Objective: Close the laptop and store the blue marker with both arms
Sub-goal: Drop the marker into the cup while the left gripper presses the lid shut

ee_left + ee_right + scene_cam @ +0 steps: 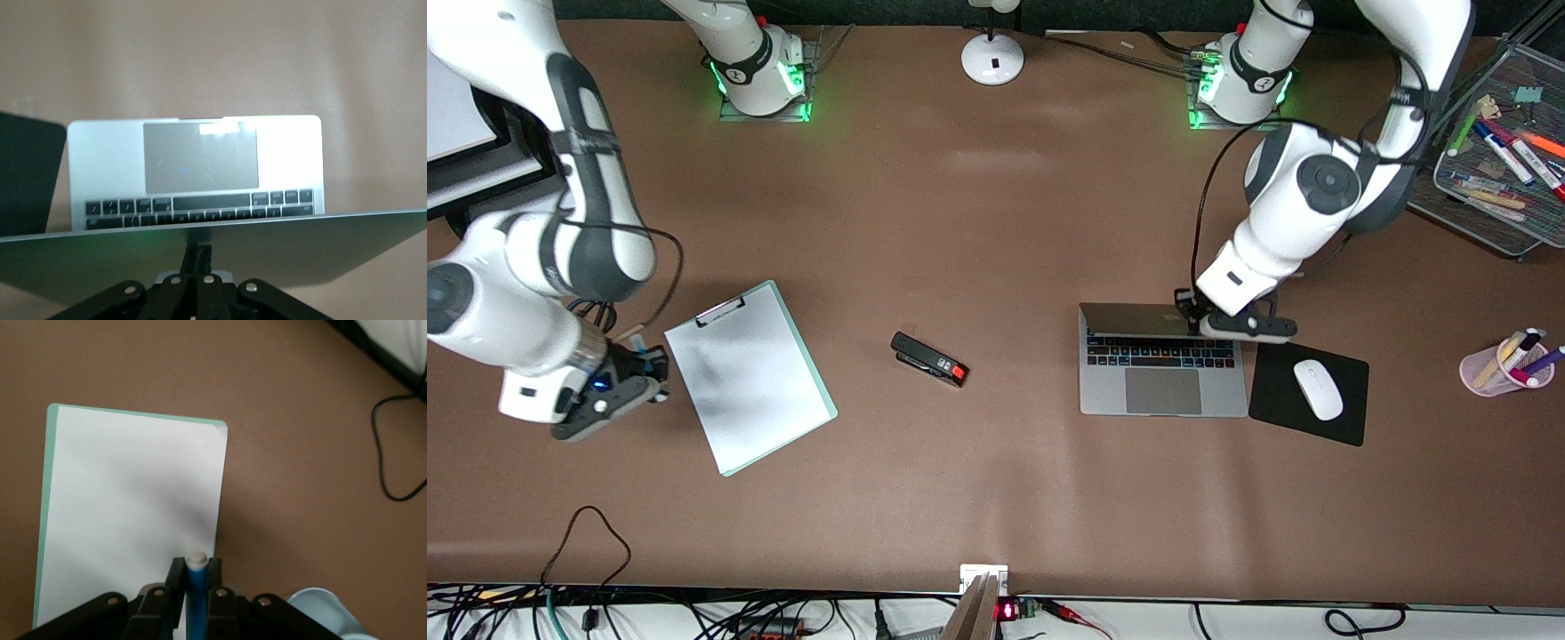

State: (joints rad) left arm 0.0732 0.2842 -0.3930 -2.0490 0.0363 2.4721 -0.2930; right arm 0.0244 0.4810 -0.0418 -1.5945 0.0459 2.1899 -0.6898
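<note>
Right hand [194,587] clamps slim blue marker [196,590] beside green clipboard [749,376]; left hand [1199,318] pinched shut against silver-grey laptop [1161,372] lid.

My left gripper [1199,322] jaws pressed together, arm bent low; right gripper [195,581] jaws clamped, wrist angled down.

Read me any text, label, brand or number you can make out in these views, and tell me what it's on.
No text can be read.
Laptop: key legends too small; the left gripper sits at its lid.
Markers in the mesh tray: labels too small.
Stapler: no legible print.
Clipboard: paper looks blank.
Blue marker, in the right gripper: no print visible.
</note>
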